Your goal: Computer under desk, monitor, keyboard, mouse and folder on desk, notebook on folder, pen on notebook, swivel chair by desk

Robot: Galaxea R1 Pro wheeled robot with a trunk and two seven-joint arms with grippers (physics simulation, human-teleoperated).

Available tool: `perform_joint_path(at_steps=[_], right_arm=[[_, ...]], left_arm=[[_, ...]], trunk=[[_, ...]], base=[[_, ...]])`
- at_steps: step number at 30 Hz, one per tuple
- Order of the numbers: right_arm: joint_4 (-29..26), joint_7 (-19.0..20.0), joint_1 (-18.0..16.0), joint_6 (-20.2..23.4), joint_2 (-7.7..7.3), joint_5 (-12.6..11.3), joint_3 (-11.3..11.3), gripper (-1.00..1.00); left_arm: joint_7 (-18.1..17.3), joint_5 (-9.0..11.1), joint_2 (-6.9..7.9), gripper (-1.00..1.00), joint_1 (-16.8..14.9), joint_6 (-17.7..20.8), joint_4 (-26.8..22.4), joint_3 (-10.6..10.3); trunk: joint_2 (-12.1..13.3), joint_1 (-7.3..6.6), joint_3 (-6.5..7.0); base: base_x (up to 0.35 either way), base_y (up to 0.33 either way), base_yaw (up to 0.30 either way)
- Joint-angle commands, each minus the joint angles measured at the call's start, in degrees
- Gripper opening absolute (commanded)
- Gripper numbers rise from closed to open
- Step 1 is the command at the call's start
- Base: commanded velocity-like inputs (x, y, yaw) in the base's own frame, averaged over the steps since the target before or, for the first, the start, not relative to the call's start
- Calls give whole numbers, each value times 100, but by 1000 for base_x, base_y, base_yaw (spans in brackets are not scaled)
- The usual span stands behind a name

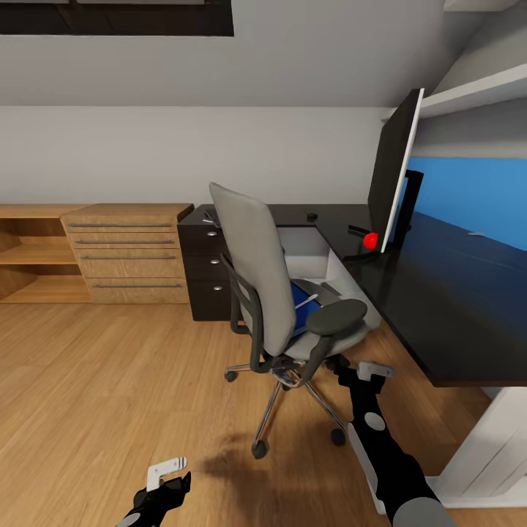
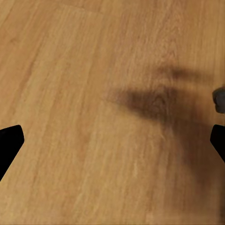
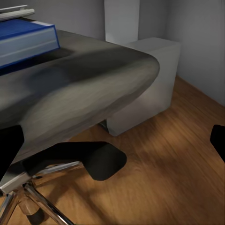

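Your next thing to lift is the flat bright blue folder with the white edge (image 1: 301, 301), lying on the seat of the grey upholstered swivel chair with black armrests (image 1: 252, 263). The chair stands just beside the inner corner of the glossy black L-shaped counter (image 1: 439, 293). A thin pale object rests on top of the folder, possibly the pen or the notebook; it is too small to tell.

Expect the folder to be light, stiff and slick-faced, and too flat to take from above. Judge a grip on its exposed long edge (image 3: 28, 40), which stands proud of the seat cushion in the right wrist view. Anything loose on top will likely slide off if you tilt it. The chair rolls on castors and swivels, so a push could shift it.

Your right pincer (image 1: 375, 372) hovers low, close to the chair's near armrest, jaws apart and holding nothing. Your left pincer (image 1: 167, 474) hangs over the bare wood floor (image 2: 93, 93), also apart and empty.

The wide black monitor with the silver-white back (image 1: 394, 172) stands on the counter.
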Motion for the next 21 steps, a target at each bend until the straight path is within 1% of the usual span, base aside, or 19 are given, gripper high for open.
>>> perform_joint_path(at_steps=[1,8,18,21], right_arm=[[3,-5,-3,-19,2,1,-8,100],[3,-4,-3,-21,3,1,-8,100],[3,-11,-3,-30,4,-2,-12,100],[3,-12,-3,-34,2,-6,-14,100]], left_arm=[[11,45,-3,100,1,34,-12,8],[2,48,-6,100,2,31,-13,9],[9,46,-12,100,0,30,-13,-2],[9,45,-12,100,3,29,-13,-1]], trunk=[[-2,-1,-5],[-2,-1,-5],[-16,25,-227],[-16,25,-227]], base=[[0,-12,0],[0,-4,0],[0,0,0],[0,0,0]])
